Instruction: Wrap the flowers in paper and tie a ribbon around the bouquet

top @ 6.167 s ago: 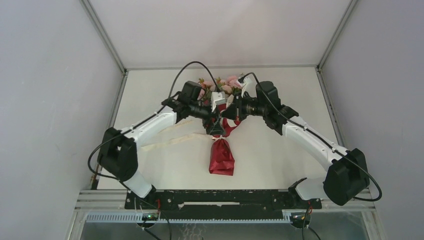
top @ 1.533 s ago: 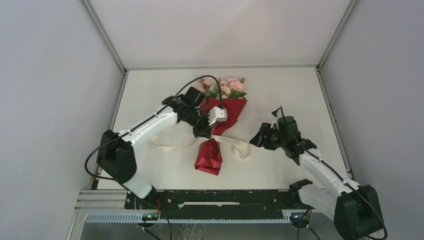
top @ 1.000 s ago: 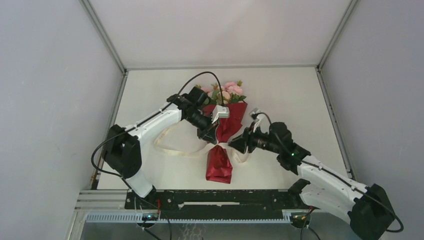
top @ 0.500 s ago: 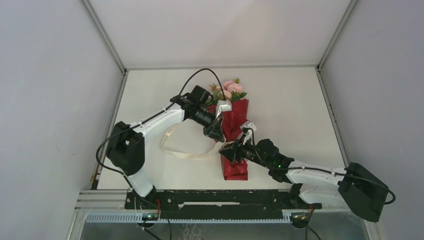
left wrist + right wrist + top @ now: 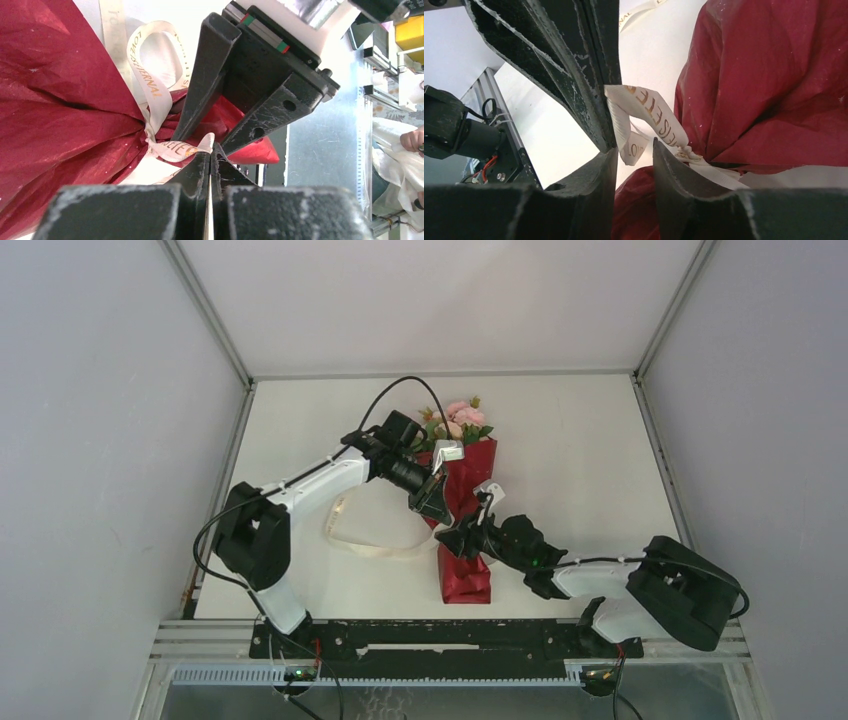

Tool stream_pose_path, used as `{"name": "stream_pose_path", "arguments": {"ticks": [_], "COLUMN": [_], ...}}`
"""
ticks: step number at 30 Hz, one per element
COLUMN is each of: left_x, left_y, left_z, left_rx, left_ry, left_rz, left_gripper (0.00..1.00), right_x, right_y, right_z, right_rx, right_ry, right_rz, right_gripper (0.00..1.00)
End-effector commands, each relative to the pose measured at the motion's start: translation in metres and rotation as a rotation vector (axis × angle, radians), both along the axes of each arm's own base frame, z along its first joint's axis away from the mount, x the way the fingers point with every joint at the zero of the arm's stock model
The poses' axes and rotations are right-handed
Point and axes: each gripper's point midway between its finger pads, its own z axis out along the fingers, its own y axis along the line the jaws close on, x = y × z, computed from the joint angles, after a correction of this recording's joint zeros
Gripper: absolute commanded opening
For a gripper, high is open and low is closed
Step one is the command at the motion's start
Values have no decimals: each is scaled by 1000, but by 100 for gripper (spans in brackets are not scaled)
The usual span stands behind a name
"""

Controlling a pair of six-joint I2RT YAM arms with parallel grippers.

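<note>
Ribbon (image 5: 175, 149) is what both my claws are busy with. My left claw (image 5: 210, 155) is pressed tight together. It pinches a bit of the cream ribbon right at its tip, low in the middle of the left wrist view. My right claw (image 5: 634, 149) is spread a little. A fold of ribbon sits in the gap between its two fingers (image 5: 574, 200) (I can't tell if they touch it). My two claws come almost nose to nose at the same spot on the ribbon.

The ribbon goes round the thin waist of the bouquet (image 5: 470, 468), where the dark red paper (image 5: 60, 100) is bunched in. It has gold letters (image 5: 148, 82) on it. A long loop of it lies on the white table (image 5: 590, 450), left of the middle in the top view.

The bouquet lies flat in the middle of the top view. Its pink flowers (image 5: 461, 420) point to the top of the frame. Its red paper tail points to the bottom edge. Both claws meet at the left side of its waist.
</note>
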Motion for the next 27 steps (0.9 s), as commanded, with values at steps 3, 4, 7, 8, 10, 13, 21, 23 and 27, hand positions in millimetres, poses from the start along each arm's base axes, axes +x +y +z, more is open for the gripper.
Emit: {"name": "stream_pose_path", "arguments": {"ticks": [3, 4, 7, 8, 10, 13, 21, 23, 27], "left_x": [-6, -6, -6, -5, 0, 12, 17, 7, -35], "left_y": [-5, -5, -4, -4, -2, 9, 87, 118, 157], "left_z": [9, 10, 9, 9, 10, 17, 25, 16, 13], "left_rx": [-59, -60, -58, -57, -48, -48, 129, 255, 358], "left_ry": [37, 38, 40, 38, 22, -24, -260, -359, -414], "left_rz": [-23, -23, -21, -20, -4, 24, 70, 56, 4], "left_gripper": [0, 0, 0, 2, 21, 53, 64, 63, 62], "right_x": [15, 15, 15, 15, 13, 11, 11, 11, 11], "right_y": [16, 16, 15, 16, 15, 12, -2, -3, -12], "right_z": [36, 37, 36, 36, 35, 36, 42, 49, 57], "right_rx": [126, 128, 128, 127, 123, 115, 90, 79, 63], "right_ry": [-67, -68, -68, -66, -54, -40, 10, 28, 51], "right_rz": [-2, -4, -4, 3, 10, 15, 40, 65, 93], "right_gripper": [24, 21, 8, 3, 0, 0, 0, 0, 0]}}
